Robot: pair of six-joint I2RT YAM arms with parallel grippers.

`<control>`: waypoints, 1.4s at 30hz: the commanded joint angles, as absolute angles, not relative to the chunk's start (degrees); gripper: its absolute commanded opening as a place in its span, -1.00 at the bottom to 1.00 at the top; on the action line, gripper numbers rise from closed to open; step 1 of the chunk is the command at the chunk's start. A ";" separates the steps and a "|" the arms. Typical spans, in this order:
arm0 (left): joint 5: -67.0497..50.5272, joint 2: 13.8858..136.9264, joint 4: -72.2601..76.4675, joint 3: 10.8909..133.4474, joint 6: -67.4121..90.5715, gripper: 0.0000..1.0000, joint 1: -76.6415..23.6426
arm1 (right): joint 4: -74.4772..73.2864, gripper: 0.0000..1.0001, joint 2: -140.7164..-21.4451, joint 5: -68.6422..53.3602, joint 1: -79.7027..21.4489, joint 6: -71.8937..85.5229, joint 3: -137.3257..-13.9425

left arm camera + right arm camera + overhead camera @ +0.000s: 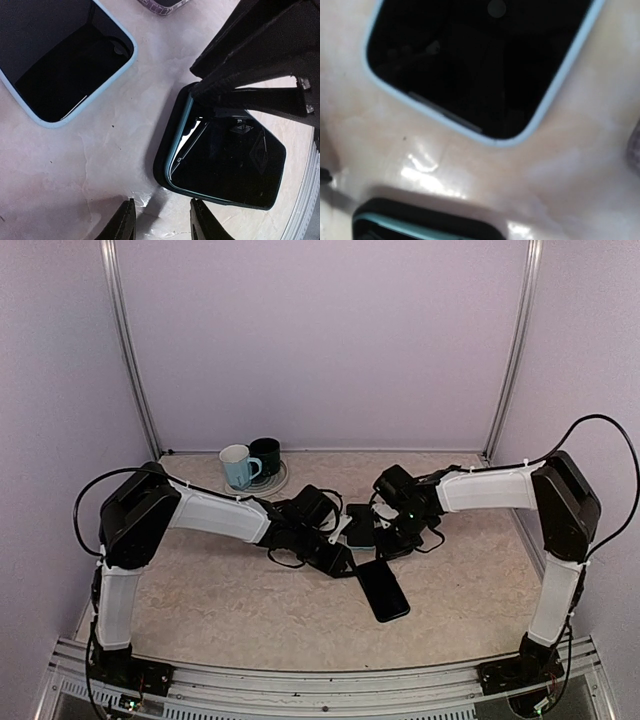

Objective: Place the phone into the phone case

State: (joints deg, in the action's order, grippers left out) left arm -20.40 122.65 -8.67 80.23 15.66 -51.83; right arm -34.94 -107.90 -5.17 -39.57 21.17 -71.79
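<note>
A glossy black phone with a teal edge (225, 170) lies inside a black case rim on the table. It also shows in the top view (383, 588) and at the bottom of the right wrist view (420, 225). A light-blue-rimmed case with a dark inside (60, 55) lies beside it, apart, and fills the top of the right wrist view (480, 65). My left gripper (162, 222) is open and empty, its tips just short of the phone's near corner. My right gripper (386, 537) hangs over the phone's far end. Its fingers are out of its own wrist view.
A light-blue mug (236, 466) and a dark mug (266, 454) stand on a plate at the back left. The edge of a purple case (165, 4) lies beyond the light-blue one. Both arms crowd the table's middle, with cables around them.
</note>
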 commanded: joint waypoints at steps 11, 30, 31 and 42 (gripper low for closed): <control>-13.20 127.47 -15.97 84.37 13.31 -0.25 -53.78 | -31.47 -0.82 -110.72 -6.01 -41.92 25.47 -60.60; -12.08 119.86 -11.90 81.84 14.20 -0.24 -52.91 | -44.20 -0.47 -103.30 3.08 -42.04 24.62 -72.70; -12.07 118.82 -10.57 81.16 14.28 -0.21 -52.65 | -45.10 -0.40 -102.07 3.89 -42.32 25.49 -72.90; -6.34 110.31 -3.88 71.40 14.09 0.12 -49.42 | -46.05 0.98 -101.77 4.77 -49.54 36.79 -70.78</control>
